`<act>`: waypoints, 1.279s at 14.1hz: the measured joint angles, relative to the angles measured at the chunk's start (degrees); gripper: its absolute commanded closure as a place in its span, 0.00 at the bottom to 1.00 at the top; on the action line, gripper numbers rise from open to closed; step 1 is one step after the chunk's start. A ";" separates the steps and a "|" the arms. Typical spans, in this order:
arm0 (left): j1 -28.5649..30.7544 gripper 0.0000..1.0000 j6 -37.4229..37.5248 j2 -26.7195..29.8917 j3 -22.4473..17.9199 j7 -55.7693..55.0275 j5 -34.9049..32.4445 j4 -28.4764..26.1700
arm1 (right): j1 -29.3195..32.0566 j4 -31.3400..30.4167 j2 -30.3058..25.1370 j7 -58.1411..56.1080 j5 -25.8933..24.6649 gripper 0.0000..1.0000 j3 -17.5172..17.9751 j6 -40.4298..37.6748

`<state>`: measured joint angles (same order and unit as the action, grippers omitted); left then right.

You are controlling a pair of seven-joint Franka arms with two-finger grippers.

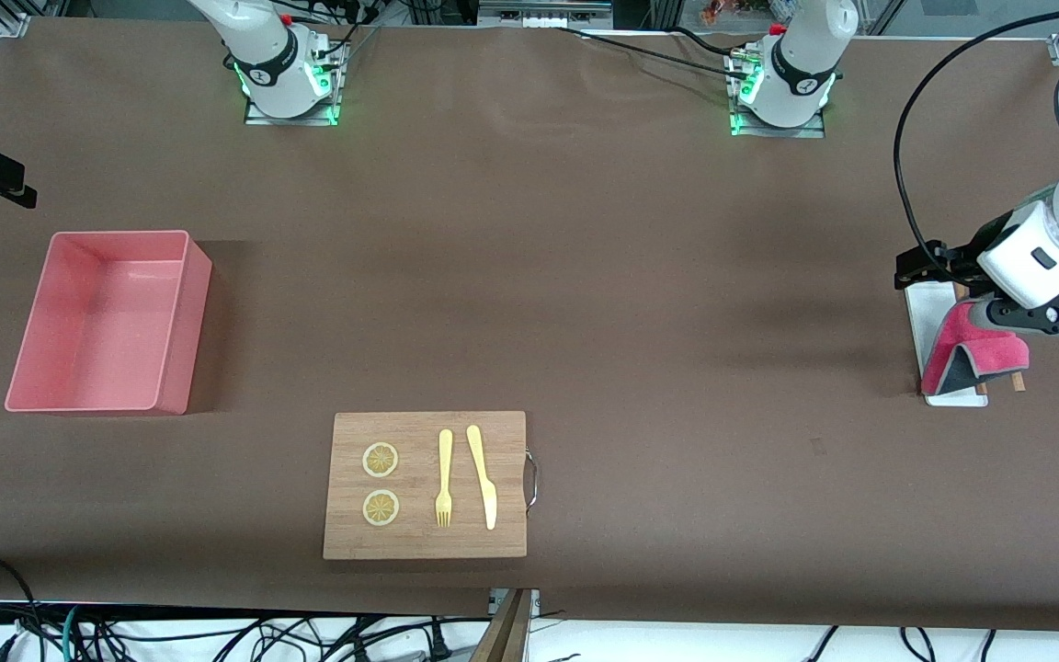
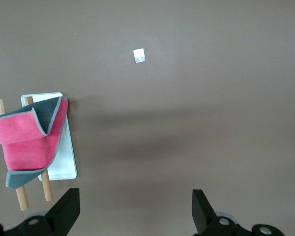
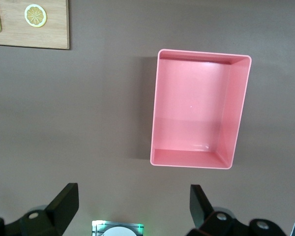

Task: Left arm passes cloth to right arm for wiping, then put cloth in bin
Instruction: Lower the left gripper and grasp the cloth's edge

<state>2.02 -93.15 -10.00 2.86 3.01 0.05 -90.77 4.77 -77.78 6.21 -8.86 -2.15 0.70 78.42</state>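
Cloth (image 1: pixel 952 354) draped over 2 wooden dowels (image 2: pixel 21 196) above white tray (image 1: pixel 929 313), at surface edge by left arm's end; raised fold likely eases pickup. Left gripper (image 2: pixel 135 209) hovers beside it over bare surface, jaws fully apart, holding nothing. Right gripper (image 3: pixel 133 206) waits above bin (image 3: pixel 160 108), jaws wide, empty.
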 measured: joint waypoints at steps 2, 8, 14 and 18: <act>1.17 0.00 1.10 -1.42 -0.02 3.20 -1.26 -0.02 | 0.01 0.00 0.00 0.00 0.00 0.00 0.00 0.00; 5.10 0.00 1.27 -4.05 -0.10 19.54 -8.81 0.09 | 0.01 0.00 0.00 0.00 0.01 0.00 0.00 0.00; 9.87 0.00 -0.22 -7.75 -0.16 40.89 -9.17 0.20 | 0.18 0.00 0.30 0.00 0.02 0.00 -0.03 0.00; 11.08 0.00 -8.27 -14.32 -0.06 60.28 -9.17 0.45 | 0.19 0.00 0.31 0.00 0.04 0.00 -0.03 0.00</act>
<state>13.10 -101.42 -24.32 2.80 63.28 -9.12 -90.31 4.96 -77.78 6.53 -8.86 -2.11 0.67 78.42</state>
